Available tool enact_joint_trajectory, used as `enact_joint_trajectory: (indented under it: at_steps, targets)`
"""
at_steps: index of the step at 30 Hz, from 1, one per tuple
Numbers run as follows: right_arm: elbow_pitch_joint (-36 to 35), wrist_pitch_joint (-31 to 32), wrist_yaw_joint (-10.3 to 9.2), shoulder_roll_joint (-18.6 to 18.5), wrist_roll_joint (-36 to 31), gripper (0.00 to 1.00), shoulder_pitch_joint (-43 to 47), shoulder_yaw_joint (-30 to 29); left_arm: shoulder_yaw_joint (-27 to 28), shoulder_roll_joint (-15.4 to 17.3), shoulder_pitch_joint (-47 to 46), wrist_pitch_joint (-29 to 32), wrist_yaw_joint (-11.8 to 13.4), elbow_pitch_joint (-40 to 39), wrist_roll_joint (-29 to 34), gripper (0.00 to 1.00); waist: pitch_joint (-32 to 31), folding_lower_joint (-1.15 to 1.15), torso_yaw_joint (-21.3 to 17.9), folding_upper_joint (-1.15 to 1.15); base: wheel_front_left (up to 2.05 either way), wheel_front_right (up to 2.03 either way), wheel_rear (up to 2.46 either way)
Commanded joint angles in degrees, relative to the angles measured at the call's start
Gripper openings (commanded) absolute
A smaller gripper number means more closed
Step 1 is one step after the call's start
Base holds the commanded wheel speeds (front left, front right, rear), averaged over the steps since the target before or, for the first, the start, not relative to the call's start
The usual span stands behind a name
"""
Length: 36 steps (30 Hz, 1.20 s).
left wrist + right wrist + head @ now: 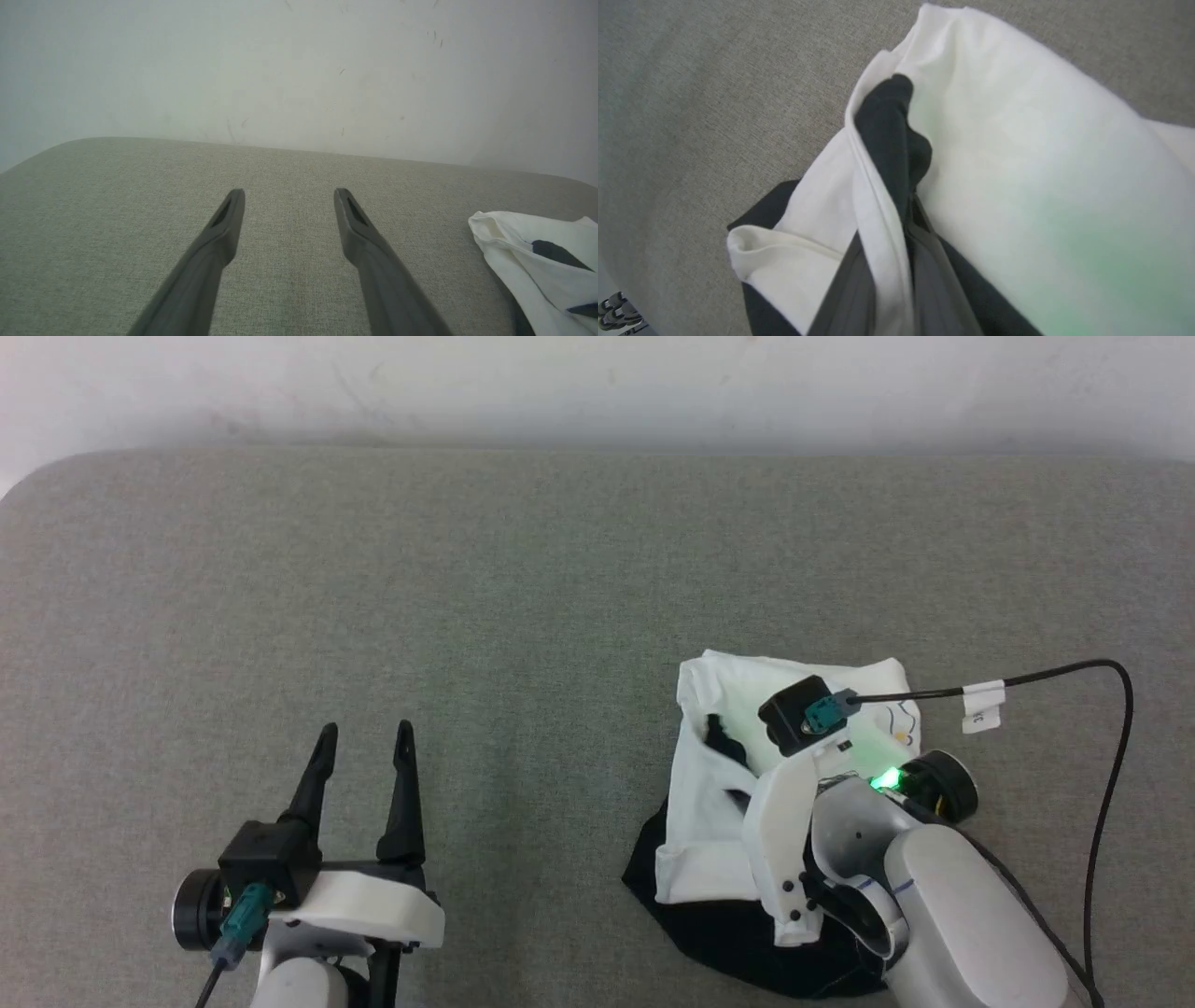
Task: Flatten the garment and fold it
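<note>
My left fingers (404,793) stand wide apart above the gray counter (560,569) at 7 o'clock in the head view. The shirt (695,868) lies bunched at 4 o'clock, its white body on top and black cloth spilling out beneath toward 6. My right fingers (934,270) reach into it, closed on a white fold running between them.

garment (705,821) is bunched into a crumpled heap at near right of grey surface (467,616); white body is heaped on top, black fabric is exposed beneath at near edge.
</note>
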Motion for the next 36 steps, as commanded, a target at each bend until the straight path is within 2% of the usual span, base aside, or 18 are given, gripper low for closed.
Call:
enact_joint_trajectory:
  at_steps: [1,2,8,12,17,21,27,36]
  targets:
    - [0.13,-0.44,-0.05,0.11,0.58,0.62,-0.79,0.34,0.11,-0.16,-1.14,-0.27,-0.36,0.06,0.48,1.0,0.34,0.0,0.29,0.0,0.0,0.0,0.0]
    - [0.56,-0.92,-0.05,0.11,1.41,1.0,-1.07,0.46,0.17,-0.19,-1.15,-0.27,-0.38,0.06,0.51,1.0,0.39,0.0,0.28,0.0,0.0,0.0,0.0]
    - [-2.46,-6.64,-0.05,0.11,6.74,1.0,-1.46,-0.01,0.76,-0.31,-1.07,-0.27,-0.46,0.16,0.76,1.0,-0.3,0.0,-0.8,0.0,0.0,0.0,0.0]
    - [-9.38,-16.39,-0.05,0.11,9.8,1.0,-0.57,-1.97,1.16,-0.35,-0.8,-0.27,-0.71,-0.12,0.96,1.0,-1.16,0.0,-2.08,0.0,0.0,0.0,0.0]
    - [-15.92,-29.4,-0.05,0.11,7.92,1.0,2.74,-9.01,1.59,-0.35,-0.37,-0.27,-1.06,-0.45,1.26,1.0,-2.23,0.0,-3.83,0.0,0.0,0.0,0.0]
    - [-16.99,-33.69,-0.05,0.12,8.62,1.0,7.43,-16.01,1.74,-0.35,-0.03,-0.27,-1.38,-0.49,1.49,1.0,-3.09,0.0,-4.79,0.0,0.0,0.0,0.0]
    - [-13.22,-33.03,-0.05,0.12,10.01,1.0,11.68,-23.17,1.92,-0.37,0.2,-0.27,-1.82,-0.44,1.7,1.0,-3.32,0.0,-5.65,0.0,0.0,0.0,0.0]
    - [-4.39,-21.35,-0.05,0.12,13.01,1.0,12.83,-22.32,1.7,-0.53,0.12,-0.27,-2.27,-0.17,1.78,1.0,-2.99,0.0,-4.99,0.0,0.0,0.0,0.0]
